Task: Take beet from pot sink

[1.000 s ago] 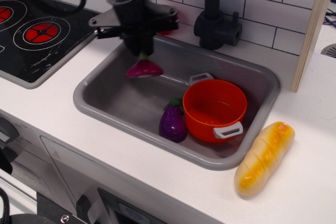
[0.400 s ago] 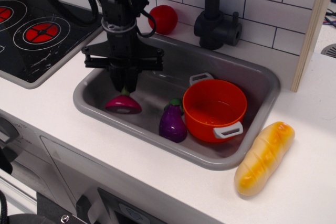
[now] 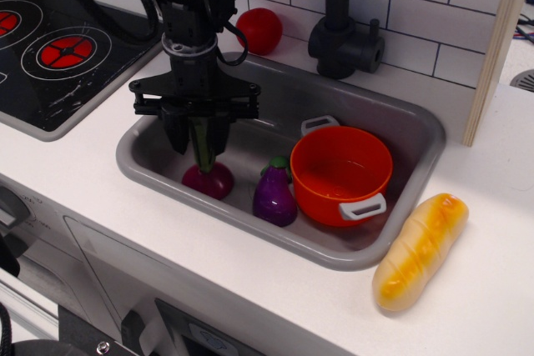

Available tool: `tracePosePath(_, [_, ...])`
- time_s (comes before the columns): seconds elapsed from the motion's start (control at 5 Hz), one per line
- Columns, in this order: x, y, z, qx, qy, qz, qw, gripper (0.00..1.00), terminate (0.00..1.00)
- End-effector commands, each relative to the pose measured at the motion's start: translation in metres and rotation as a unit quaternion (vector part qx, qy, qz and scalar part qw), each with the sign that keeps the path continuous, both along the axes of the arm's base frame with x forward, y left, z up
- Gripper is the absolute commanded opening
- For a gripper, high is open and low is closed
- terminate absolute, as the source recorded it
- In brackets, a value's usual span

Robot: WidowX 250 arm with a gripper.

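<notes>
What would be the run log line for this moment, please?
gripper: open, around beet stalks | beet: on sink floor, upright | pot: empty | eggplant: beside pot

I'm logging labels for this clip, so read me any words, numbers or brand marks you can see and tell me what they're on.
None: no readable text anywhere in this view.
The pot, beet, eggplant, bread and tomato are plain, without print.
The stove shows only red ring patterns, no numbers.
The hand and faucet are bare black, with no visible marking.
</notes>
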State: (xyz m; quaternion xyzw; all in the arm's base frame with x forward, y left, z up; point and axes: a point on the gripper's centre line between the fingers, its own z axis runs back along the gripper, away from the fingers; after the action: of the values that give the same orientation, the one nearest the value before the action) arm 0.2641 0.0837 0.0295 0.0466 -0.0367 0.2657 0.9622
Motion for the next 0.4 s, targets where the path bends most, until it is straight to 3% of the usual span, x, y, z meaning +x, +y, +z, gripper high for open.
tracePosePath(0.0, [0.011, 0.000, 0.035, 0.012, -0.041, 0.010, 0.9990, 1.00, 0.00])
tracePosePath(0.2, [0.009, -0.005, 0.056, 0.013, -0.066, 0.006, 0.9977, 1.00, 0.00])
